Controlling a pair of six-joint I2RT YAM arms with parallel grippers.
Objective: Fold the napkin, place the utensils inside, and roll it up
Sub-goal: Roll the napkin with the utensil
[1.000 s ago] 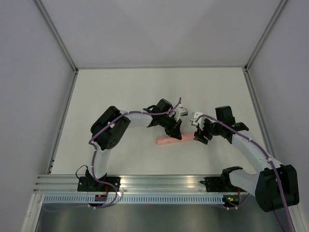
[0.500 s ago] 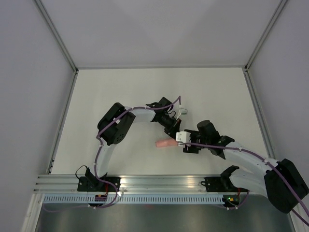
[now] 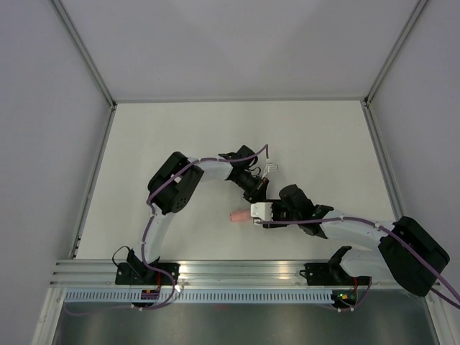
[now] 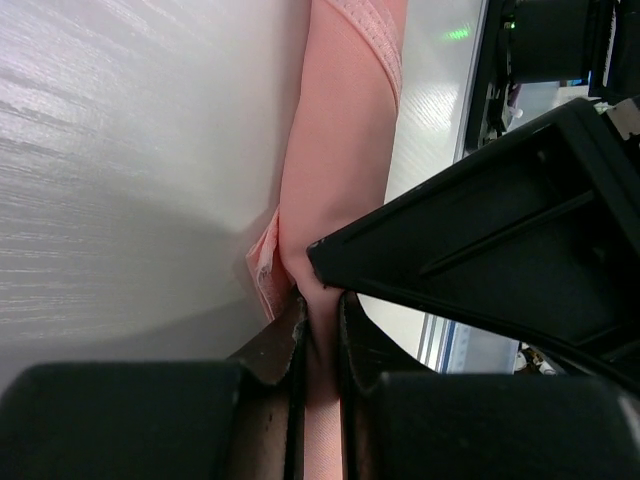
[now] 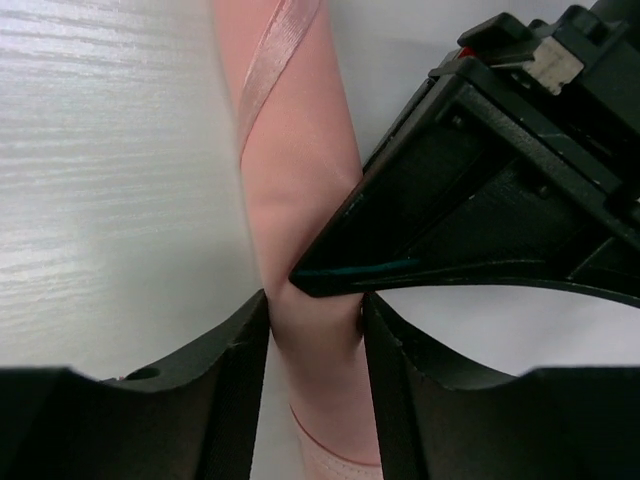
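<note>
white table (image 3: 180, 136), walled on three sides by pale grey panels (image 3: 230, 43), with a ribbed aluminium rail (image 3: 244, 269) along its near edge where both arm bases are bolted.

overhead view: the napkin (image 3: 236, 215), rolled into a slim pink tube, lies flat on the table a little nearer than centre. only its left end shows, because the two wrists meet above the rest of it. the left arm (image 3: 172, 190) arches out from its base and reaches rightward, with purple cable (image 3: 215, 160) strung along it. the right arm (image 3: 359, 230) lies low and reaches leftward across the table.

left wrist view: the left gripper (image 4: 320, 315) is clamped tight on the napkin. its two dark fingers (image 4: 285, 340) pinch the fabric of the roll so that only a sliver of pink shows between them. a hemmed corner of cloth sticks out just beside the pinch, and the tube runs away from the fingers along the table. the other arm's black finger crosses at right, its tip against the roll.

right wrist view: the right gripper (image 5: 313, 320) straddles the roll crosswise, with one broad finger (image 5: 235, 350) on each side, both right at the fabric. whether they press the roll or merely flank it cannot be told. a stitched hem winds diagonally across the tube. the tip of a left-gripper finger touches the roll just beyond the right gripper's own fingers.
</note>
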